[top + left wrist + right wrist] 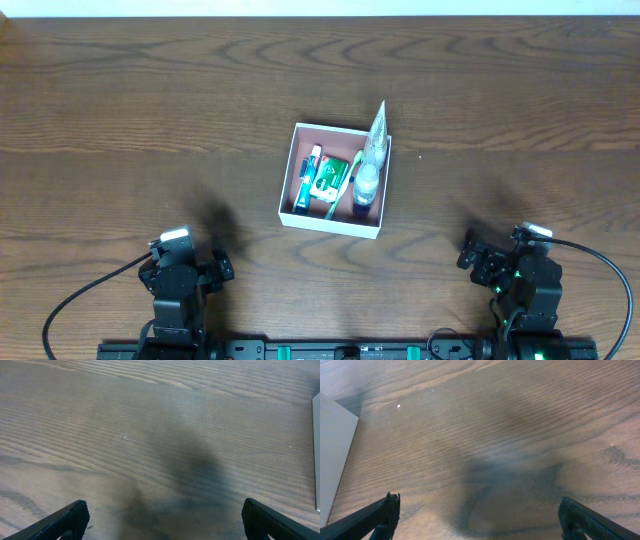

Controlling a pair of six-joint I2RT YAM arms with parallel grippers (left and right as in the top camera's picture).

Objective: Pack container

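Sitting mid-desk on dark, wavy-grained wood, the container is a shallow square cardboard box, white outside and pinkish-brown inside. Only the overhead view shows its load: a blue-and-white tube, a green packet, a clear rounded bottle and a pointed clear pouch jutting over the far rim. The left arm and right arm sit well apart from the container, one to each side. In the left wrist view, the left gripper has its dark jaws spread wide over the grain, with a pale sliver of container wall at the frame's right edge. In the right wrist view, the right gripper likewise gapes, released, with a flat matte white container wall at the left.
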